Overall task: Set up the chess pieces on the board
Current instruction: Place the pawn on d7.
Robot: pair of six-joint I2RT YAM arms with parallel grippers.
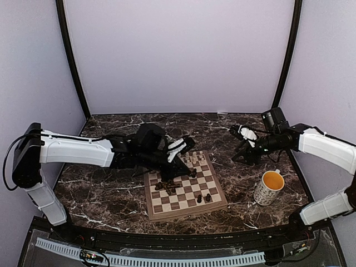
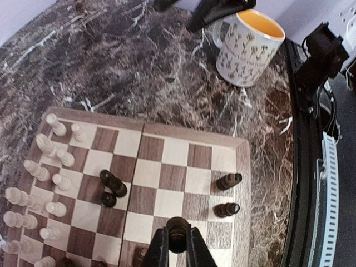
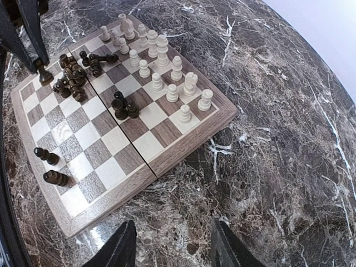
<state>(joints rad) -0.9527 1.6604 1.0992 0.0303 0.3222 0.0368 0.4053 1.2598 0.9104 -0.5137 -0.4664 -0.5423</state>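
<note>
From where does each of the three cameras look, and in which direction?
Top external: high behind the arms, looking down at the chessboard; both arms show, bases at the bottom.
Left wrist: above the chessboard, looking down; the left claw pinches a dark piece.
Right wrist: off the chessboard's edge, looking across it toward the left claw; the open right claw shows at the bottom.
Shared: top and left wrist views both show the patterned mug.
</note>
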